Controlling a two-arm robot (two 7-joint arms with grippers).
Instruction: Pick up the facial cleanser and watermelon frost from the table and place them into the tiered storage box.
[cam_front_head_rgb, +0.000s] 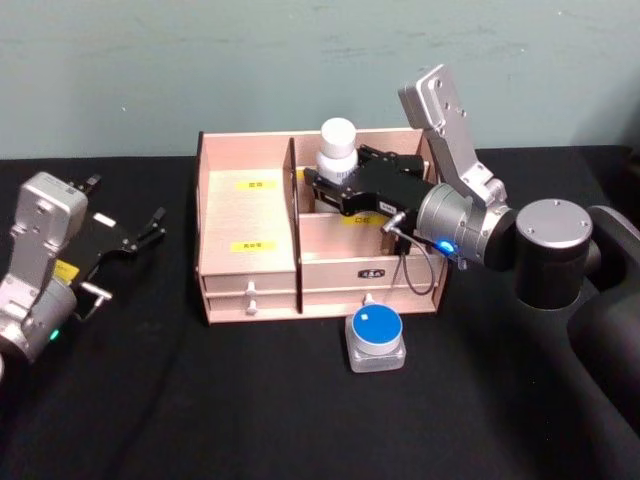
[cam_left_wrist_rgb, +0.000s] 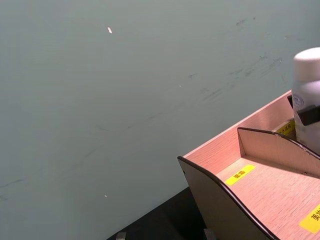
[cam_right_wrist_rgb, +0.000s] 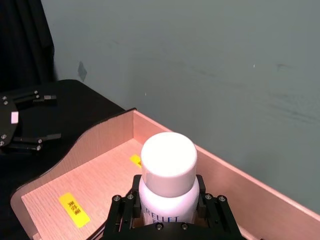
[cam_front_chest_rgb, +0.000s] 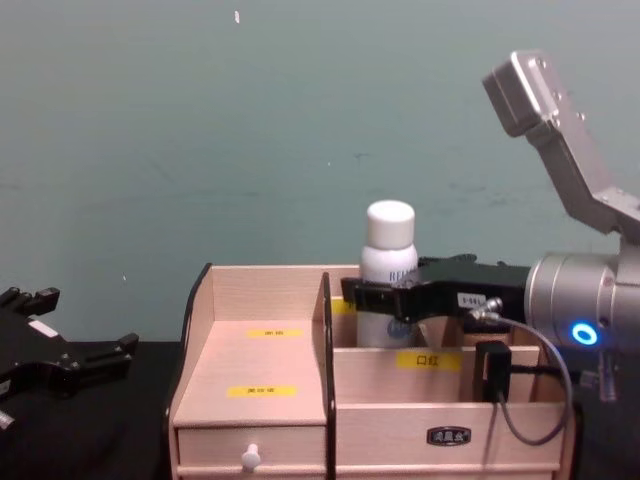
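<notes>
Jaws of the right gripper (cam_front_head_rgb: 336, 180) pinched the white bottle (cam_front_head_rgb: 337, 143), likely the facial cleanser, upright in the rear compartment of the tiered storage box (cam_front_head_rgb: 245, 141) to seat it squarely, while the blue-lidded jar (cam_front_head_rgb: 376, 338) sat on the worktop (cam_front_head_rgb: 200, 400) and the left gripper (cam_front_head_rgb: 140, 232) idled, spread.

The lower body of the white bottle (cam_front_chest_rgb: 389, 250) is hidden behind the right gripper (cam_front_chest_rgb: 372, 297) and the walls of the tiered storage box (cam_front_chest_rgb: 262, 283), so whether it rests on the compartment floor cannot be told. Its print is partly covered. The writing on the yellow labels (cam_front_head_rgb: 252, 245) is too small to be read. In the chest view the box's base is cut off at the bottom edge and the left gripper (cam_front_chest_rgb: 90, 322) at the left edge.
</notes>
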